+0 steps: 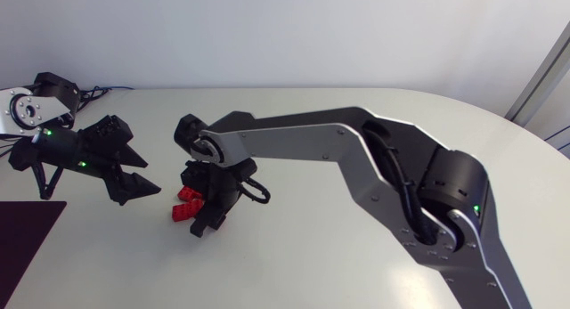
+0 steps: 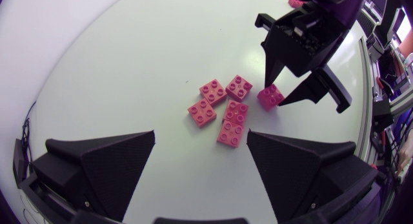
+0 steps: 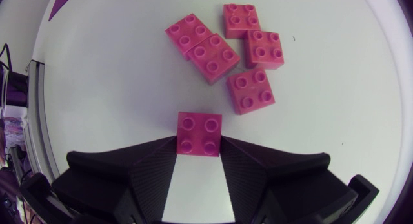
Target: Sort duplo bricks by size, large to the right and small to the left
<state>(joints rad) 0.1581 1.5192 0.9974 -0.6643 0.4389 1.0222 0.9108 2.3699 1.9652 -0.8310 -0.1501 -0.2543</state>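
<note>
Several small pink square bricks (image 3: 250,90) lie in a loose cluster on the white table (image 1: 356,256); the head view shows them as a red patch (image 1: 185,204) under my right arm. One more small brick (image 3: 200,133) sits on the table apart from the cluster, and my right gripper (image 3: 199,146) is shut on it with a fingertip against each side. The left wrist view shows that brick (image 2: 270,96) between the right gripper's fingers (image 2: 266,72). My left gripper (image 2: 200,159) is open and empty, a short way back from the cluster (image 2: 222,108).
A dark purple mat (image 1: 25,242) lies at the table's front left corner. My right arm (image 1: 356,149) stretches across the middle of the table. My left arm's base (image 1: 27,109) stands at the far left.
</note>
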